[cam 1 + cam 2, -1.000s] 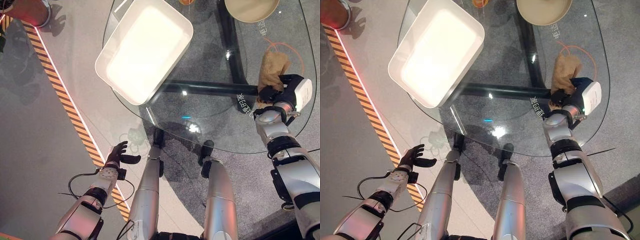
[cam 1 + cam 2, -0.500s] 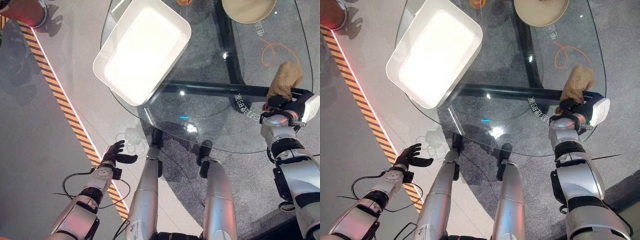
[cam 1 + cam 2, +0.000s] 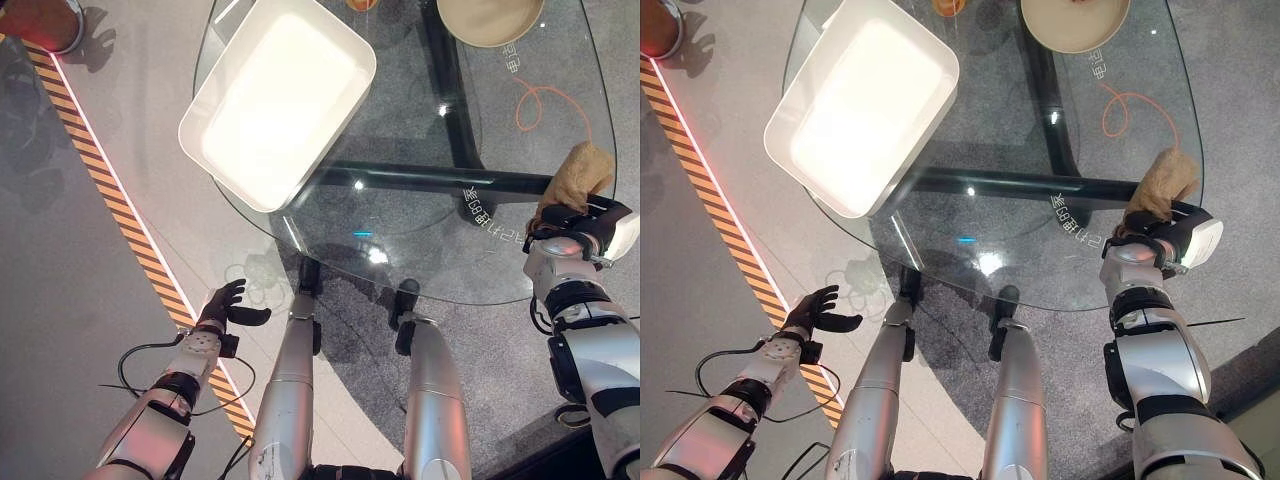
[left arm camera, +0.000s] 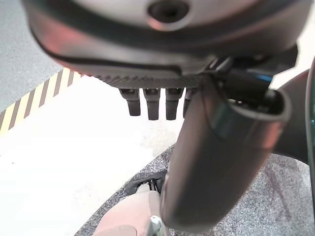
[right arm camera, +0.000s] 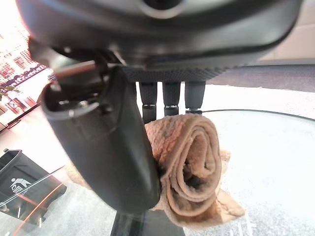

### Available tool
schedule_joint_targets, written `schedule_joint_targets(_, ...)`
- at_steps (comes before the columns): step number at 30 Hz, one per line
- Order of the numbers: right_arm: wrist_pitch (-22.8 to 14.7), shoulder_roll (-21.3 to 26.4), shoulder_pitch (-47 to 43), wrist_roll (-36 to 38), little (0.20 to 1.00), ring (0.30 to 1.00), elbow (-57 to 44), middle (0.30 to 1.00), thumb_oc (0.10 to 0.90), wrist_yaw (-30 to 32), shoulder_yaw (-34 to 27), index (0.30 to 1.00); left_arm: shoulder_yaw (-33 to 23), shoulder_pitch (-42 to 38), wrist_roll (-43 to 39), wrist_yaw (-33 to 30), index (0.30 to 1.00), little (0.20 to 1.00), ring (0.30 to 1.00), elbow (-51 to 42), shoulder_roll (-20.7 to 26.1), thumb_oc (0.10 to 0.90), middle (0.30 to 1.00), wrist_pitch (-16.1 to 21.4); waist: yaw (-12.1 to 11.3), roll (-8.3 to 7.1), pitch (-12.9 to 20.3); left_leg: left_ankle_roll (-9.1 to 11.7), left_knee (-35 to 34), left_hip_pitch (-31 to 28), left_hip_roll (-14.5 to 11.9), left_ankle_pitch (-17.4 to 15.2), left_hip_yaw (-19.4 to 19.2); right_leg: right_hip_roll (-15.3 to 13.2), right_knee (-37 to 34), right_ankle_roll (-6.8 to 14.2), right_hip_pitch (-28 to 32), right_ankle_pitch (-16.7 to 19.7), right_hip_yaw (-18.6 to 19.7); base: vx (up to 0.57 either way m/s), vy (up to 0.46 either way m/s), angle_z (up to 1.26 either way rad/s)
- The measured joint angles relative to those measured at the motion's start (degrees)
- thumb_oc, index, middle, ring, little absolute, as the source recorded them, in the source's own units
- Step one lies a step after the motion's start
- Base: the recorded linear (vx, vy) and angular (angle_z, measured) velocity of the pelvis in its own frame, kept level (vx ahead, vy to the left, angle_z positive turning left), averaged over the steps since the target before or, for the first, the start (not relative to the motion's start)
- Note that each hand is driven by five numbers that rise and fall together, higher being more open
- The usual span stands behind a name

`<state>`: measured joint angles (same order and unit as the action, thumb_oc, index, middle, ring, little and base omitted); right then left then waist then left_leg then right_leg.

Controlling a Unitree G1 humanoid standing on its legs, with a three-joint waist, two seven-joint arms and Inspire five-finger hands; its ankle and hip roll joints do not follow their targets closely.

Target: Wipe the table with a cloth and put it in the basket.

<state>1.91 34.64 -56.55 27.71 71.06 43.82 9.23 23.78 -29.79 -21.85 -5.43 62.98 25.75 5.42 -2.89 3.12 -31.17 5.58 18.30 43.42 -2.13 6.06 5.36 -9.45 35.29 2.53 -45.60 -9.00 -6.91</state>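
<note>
Right hand now nearer the table edge, rolled cloth pinched per wrist view.

The cloth is tan-brown and fuzzy, held in the dark right hand, which has a white cover. The basket at far left is plain white. The table is clear glass over a black frame, with an orange squiggle drawn at far right. A beige bowl sits at the far edge. The floor stripe alternates orange and black. The left hand is black.
</note>
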Motion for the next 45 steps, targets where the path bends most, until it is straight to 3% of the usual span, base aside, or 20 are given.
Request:
schedule_joint_targets(10, 0.05, -0.01, -0.14, -4.70, 0.200, 0.300, -0.66, 0.300, 0.100, -0.78, 2.50, 0.300, 0.05, -0.11, 0.00, -0.02, 0.900, 0.900, 0.900, 0.19, 0.00, 0.800, 0.900, -0.05, 0.22, 0.00, 0.00, 0.02, -0.07, 0.01, -0.01, 0.02, 0.00, 0.04, -0.08, 0.00, -0.01, 0.01, 0.00, 0.00, 0.000, 0.00)
schedule_joint_targets(20, 1.83, -0.10, -0.12, -15.16, 0.200, 0.300, -10.11, 0.300, 0.100, -4.76, 11.37, 0.300, 0.05, -0.06, 0.00, -0.29, 0.900, 0.900, 0.900, 0.78, -0.31, 0.800, 0.900, -0.03, 1.39, 0.08, 0.01, 0.21, -0.19, -0.08, -0.37, 0.14, -0.06, 0.50, -0.31, -0.13, -0.03, 0.20, 0.10, 0.00, 0.005, -0.01)
schedule_joint_targets(30, 4.63, -1.62, -1.34, -23.25, 0.200, 0.300, -20.62, 0.300, 0.100, -8.78, 19.94, 0.300, 0.08, 0.06, 0.02, -1.05, 0.900, 0.900, 0.900, 0.04, -0.96, 0.800, 0.900, -0.21, -0.74, 0.11, 0.01, 0.32, -0.35, -0.17, -0.37, 0.23, -0.11, 0.46, 0.77, -0.49, -0.66, -0.12, 0.33, 0.00, 0.000, 0.00)
schedule_joint_targets(45, 8.78, -4.26, -1.46, -35.35, 0.200, 0.300, -27.61, 0.300, 0.100, -16.62, 26.40, 0.300, 0.11, 0.26, 0.23, -2.70, 0.900, 0.900, 0.900, -0.05, -3.42, 0.800, 0.900, -0.38, -0.39, 0.22, 0.07, 0.72, -0.57, -0.36, -0.41, 0.50, -0.02, 0.44, 1.73, -0.76, -0.98, -0.62, 0.27, 0.00, 0.000, 0.00)
